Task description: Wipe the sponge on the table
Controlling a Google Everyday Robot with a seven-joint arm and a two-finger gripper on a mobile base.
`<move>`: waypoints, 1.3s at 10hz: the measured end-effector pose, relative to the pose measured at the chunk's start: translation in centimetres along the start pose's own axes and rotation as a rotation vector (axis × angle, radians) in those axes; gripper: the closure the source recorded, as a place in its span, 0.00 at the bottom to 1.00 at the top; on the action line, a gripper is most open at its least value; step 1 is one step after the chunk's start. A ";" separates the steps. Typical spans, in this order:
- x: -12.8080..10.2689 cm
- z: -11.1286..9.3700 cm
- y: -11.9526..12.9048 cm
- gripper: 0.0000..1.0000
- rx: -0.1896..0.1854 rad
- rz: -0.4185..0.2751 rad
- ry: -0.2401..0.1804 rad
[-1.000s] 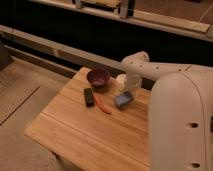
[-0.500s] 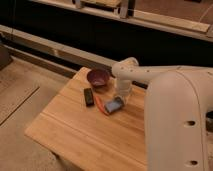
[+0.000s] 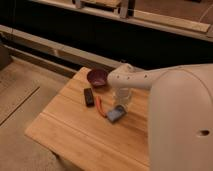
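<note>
The sponge, a small flat blue-grey block, lies on the light wooden table near its middle. My gripper reaches straight down from the white arm on the right and meets the sponge's upper right end. It is shut on the sponge, which rests against the tabletop.
A purple bowl stands at the table's far edge. A black narrow object and a thin orange-red stick lie just left of the sponge. A dark wall and ledge run behind the table. Bare floor lies to the left.
The gripper and the sponge have slid together across the table, leftward and toward the near edge, ending next to the orange-red stick.
</note>
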 end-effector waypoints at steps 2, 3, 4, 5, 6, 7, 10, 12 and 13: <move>1.5 0.0 -3.9 1.00 0.062 0.014 -0.023; 2.0 0.2 -6.0 1.00 0.096 0.038 -0.026; 2.0 0.4 -7.7 1.00 0.122 0.069 -0.021; 1.9 0.8 -9.3 1.00 0.146 0.111 -0.008; 1.0 1.3 -10.9 1.00 0.164 0.178 0.017; 0.0 1.5 -11.5 1.00 0.166 0.220 0.031; -5.2 1.6 -11.3 1.00 0.150 0.310 0.051; -7.8 0.7 -10.0 1.00 0.130 0.314 0.031; -9.2 -0.1 -8.2 1.00 0.110 0.298 0.016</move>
